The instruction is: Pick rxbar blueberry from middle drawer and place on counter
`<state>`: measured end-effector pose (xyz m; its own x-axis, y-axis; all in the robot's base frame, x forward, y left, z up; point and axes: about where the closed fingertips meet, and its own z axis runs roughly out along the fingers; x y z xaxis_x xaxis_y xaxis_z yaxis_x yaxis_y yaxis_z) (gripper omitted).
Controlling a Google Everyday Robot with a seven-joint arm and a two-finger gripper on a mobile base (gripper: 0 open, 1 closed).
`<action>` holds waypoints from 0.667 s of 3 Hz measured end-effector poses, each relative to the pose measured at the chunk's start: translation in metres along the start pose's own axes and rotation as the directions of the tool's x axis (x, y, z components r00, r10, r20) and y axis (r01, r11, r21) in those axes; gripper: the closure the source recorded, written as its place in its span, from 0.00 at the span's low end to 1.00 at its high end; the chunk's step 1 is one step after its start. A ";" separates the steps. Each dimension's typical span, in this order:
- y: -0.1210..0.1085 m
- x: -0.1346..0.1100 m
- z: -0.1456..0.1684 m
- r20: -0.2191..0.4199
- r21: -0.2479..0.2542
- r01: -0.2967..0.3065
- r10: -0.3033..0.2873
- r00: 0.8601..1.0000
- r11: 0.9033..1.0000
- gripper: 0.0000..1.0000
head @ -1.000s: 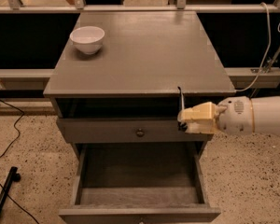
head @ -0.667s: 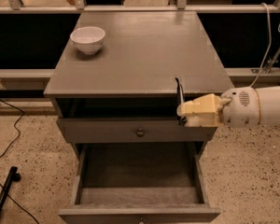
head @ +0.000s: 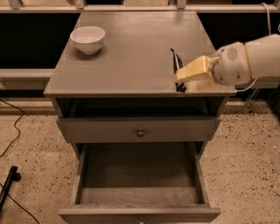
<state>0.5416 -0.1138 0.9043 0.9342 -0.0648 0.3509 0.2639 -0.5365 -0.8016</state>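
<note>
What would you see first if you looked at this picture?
The big white robot arm comes in from the right, with its gripper over the front right corner of the grey counter. A white bowl sits at the counter's back left. Below, the middle drawer is pulled wide open, under the shut top drawer with the round knob.

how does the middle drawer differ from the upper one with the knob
The middle drawer is pulled open, its plank floor showing; the upper drawer is shut. The upper drawer sits higher, nearer the counter; the middle drawer is below it. Both are grey wood, similar in width. The gripper is over the counter's front right corner.
</note>
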 end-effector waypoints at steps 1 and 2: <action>0.008 0.045 0.022 0.011 -0.125 0.028 -0.026 1.000 0.992 1.00; 0.023 0.078 0.041 -0.001 -0.197 0.025 -0.025 1.000 0.980 0.82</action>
<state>0.6307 -0.0965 0.8937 0.9269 -0.0521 0.3716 0.2343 -0.6932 -0.6816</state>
